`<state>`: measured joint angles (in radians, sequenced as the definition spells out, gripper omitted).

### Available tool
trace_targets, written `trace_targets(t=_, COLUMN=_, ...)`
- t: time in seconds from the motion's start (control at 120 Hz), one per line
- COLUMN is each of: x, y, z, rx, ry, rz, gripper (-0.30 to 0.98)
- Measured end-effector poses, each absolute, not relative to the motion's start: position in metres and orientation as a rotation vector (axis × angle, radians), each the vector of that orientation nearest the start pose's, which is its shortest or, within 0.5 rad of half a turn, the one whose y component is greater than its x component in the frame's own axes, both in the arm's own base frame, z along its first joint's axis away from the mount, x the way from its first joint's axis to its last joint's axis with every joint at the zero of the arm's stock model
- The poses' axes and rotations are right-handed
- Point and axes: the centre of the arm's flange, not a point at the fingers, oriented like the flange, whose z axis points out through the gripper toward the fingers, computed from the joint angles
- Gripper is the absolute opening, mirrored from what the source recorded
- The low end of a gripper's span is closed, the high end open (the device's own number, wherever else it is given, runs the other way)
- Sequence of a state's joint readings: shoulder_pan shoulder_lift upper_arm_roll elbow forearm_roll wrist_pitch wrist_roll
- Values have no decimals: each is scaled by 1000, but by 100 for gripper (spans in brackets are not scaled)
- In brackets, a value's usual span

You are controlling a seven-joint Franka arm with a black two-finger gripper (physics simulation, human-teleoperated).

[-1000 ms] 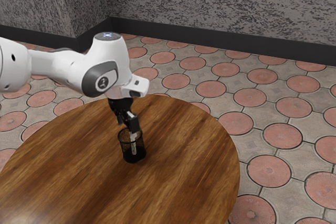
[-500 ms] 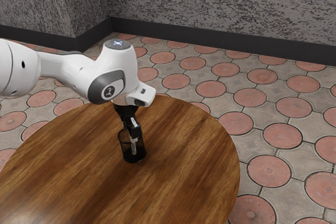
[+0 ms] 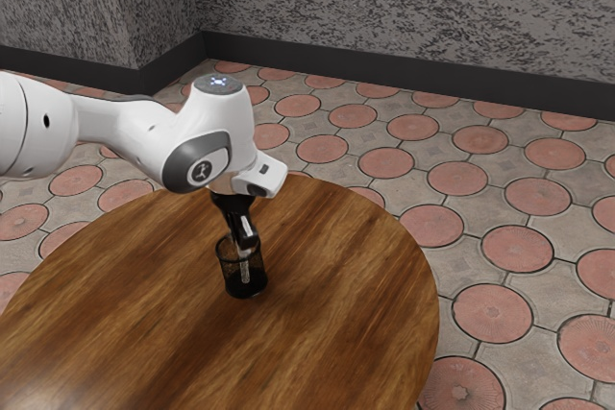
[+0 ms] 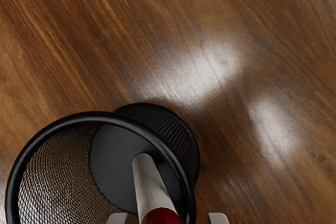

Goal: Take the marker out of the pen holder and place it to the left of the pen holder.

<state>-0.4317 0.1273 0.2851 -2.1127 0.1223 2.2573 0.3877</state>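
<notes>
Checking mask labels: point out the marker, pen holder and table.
Marker (image 4: pixel 150 187): wrist view, on its pale barrel.
Pen holder (image 4: pixel 92 117): wrist view, on its black upper rim.
Table (image 3: pixel 144 333): exterior view, on its bare wooden top.

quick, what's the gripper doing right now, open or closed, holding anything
Gripper: down at the marker, whose lower end is inside the pen holder; whether it has closed on it can't be told.
</notes>
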Motion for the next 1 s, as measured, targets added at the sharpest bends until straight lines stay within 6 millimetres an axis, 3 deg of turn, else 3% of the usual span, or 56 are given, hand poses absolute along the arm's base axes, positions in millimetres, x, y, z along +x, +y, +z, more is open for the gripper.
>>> trace_targets(t=0.292, x=560, y=-80, z=360, rx=-2853, ry=913, rz=-25, gripper=-5)
trace_targets(t=0.583, x=562, y=-64, z=378, rx=-2845, ry=862, rz=-68, gripper=-9)
trace_targets(t=0.75, x=561, y=-59, z=411, rx=-2853, ry=833, rz=-144, gripper=-10)
trace_targets(t=0.917, x=553, y=-56, z=471, rx=-2846, ry=821, rz=-248, gripper=-10)
trace_targets(t=1.0, x=549, y=-37, z=493, rx=-2853, ry=777, rz=-282, gripper=-10)
